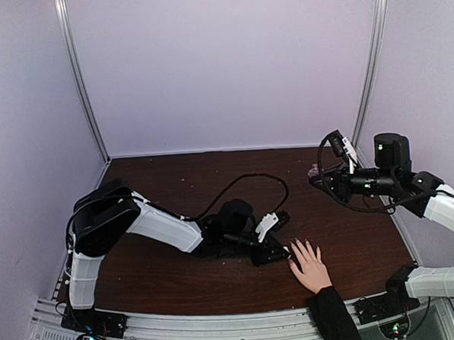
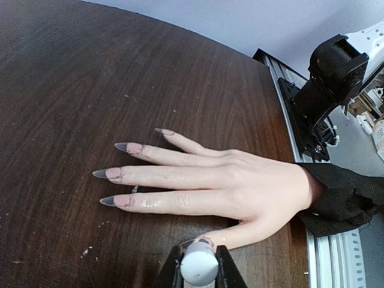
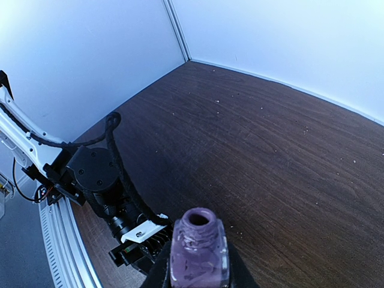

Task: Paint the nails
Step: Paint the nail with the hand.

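Soft, even, cool light, faint shadows, mild sheen on the table (image 3: 258, 108), fisheye curvature in wrist views.

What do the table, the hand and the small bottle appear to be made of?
The table looks like dark brown wood or wood-look laminate, matte, with visible grain. The hand seems silicone or plastic, with smooth skin and a slight sheen, though this is uncertain. The bottle is probably clear glass, glossy, with a purple tint showing through.

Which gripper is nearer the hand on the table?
Left. The left gripper, holding a pale cap, is right beside the hand; the right gripper, holding the bottle, hangs far off, back right.
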### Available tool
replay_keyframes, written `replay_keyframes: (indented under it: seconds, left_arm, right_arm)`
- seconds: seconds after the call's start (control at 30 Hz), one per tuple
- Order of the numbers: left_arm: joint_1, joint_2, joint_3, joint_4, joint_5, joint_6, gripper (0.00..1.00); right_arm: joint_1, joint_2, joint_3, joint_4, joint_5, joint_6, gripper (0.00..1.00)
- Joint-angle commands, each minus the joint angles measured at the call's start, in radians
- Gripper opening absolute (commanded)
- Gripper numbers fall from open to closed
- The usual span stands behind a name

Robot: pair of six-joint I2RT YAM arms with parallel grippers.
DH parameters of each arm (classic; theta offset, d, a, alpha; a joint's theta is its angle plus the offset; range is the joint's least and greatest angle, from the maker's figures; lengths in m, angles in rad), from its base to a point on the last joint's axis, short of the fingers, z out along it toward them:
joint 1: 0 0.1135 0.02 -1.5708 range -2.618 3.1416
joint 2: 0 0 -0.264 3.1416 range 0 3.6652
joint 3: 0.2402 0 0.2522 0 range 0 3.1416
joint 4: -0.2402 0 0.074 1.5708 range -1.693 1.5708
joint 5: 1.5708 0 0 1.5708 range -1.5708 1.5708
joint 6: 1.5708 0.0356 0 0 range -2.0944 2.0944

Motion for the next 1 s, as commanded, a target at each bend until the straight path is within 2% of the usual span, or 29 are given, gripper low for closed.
replay_keyframes:
  seconds: [0.0,0.97]
  left_arm:
    - [-0.008,0.01,0.016,0.02,0.001,0.018,0.0]
    - [-0.015,0.006,0.017,0.01,-0.025,0.024,0.0]
  right_arm:
    - [-0.006,-0.003,-0.006,0.029,-0.005,0.007,0.0]
    - [-0.005,-0.001,-0.007,0.028,-0.005,0.009,0.0]
